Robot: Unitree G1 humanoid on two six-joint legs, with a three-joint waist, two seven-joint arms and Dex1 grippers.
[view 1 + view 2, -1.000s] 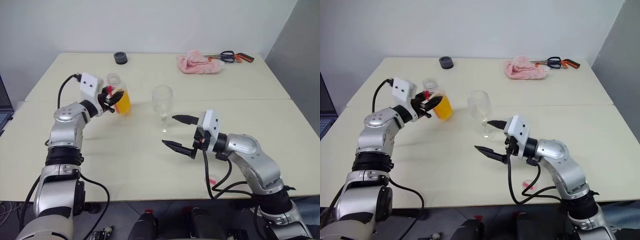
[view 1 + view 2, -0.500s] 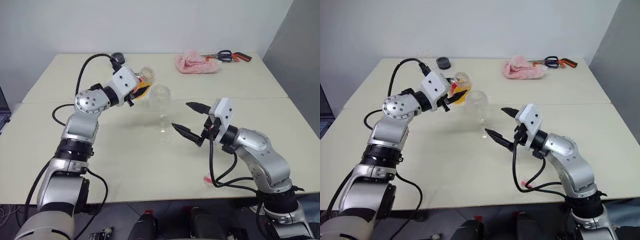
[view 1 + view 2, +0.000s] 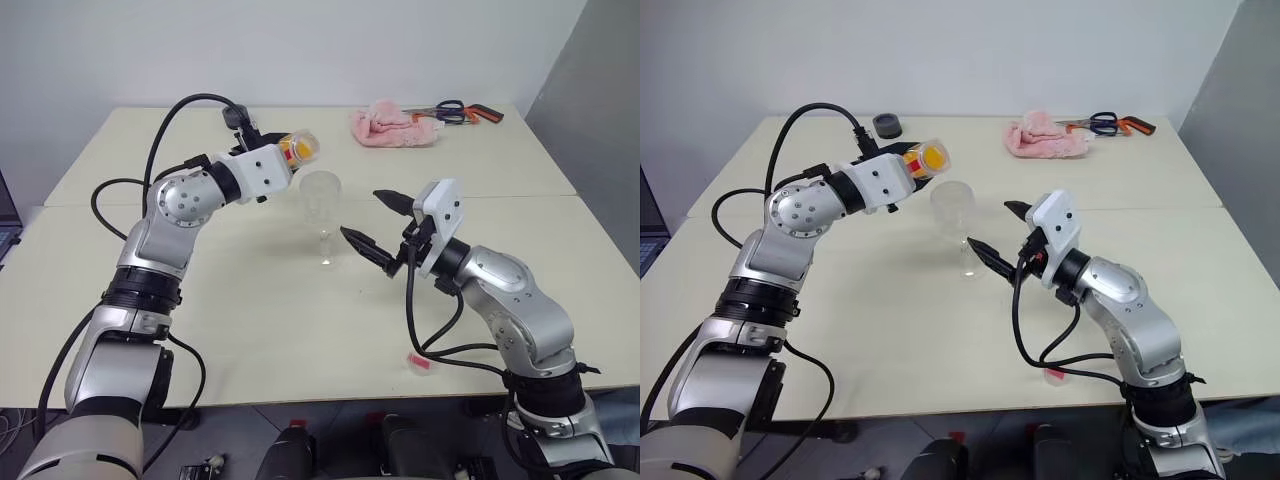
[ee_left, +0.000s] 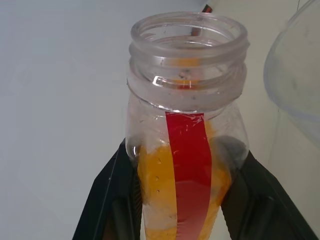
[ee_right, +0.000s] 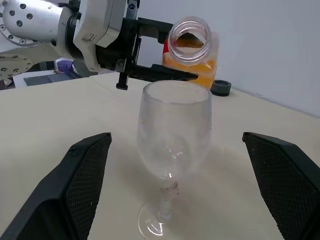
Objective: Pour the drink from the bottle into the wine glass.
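The bottle [image 3: 297,149] lies tipped nearly level in the air, its open mouth turned toward the glass [image 3: 320,195] and held just above and beside the glass's rim. The drink [image 4: 155,190] sits orange in the bottle's lower body, short of the neck, and a red label strip [image 4: 186,150] runs along the side. The left gripper [image 4: 187,175] has its fingers [image 4: 112,200] closed on the bottle, one black finger on each side of the body. The glass stands upright on the desk [image 3: 300,320], clear, with its foot flat on the surface, directly below and a little to the right of the bottle's mouth; in the right wrist view its bowl [image 5: 174,130] looks empty. The right gripper [image 3: 378,222] hangs just to the right of the glass at about the height of the stem, its fingers [image 5: 82,175] spread wide apart with the glass ahead of their tips but touching neither. Farther back on the desk, a dark round cap [image 3: 888,125] lies behind the left arm, a crumpled pink cloth [image 3: 392,127] sits near the far edge, and scissors [image 3: 455,111] with black and orange handles lie just beside the cloth on its right. Near the front edge, by the right arm's cable, lies a small red-and-white scrap [image 3: 420,361] that I cannot identify.
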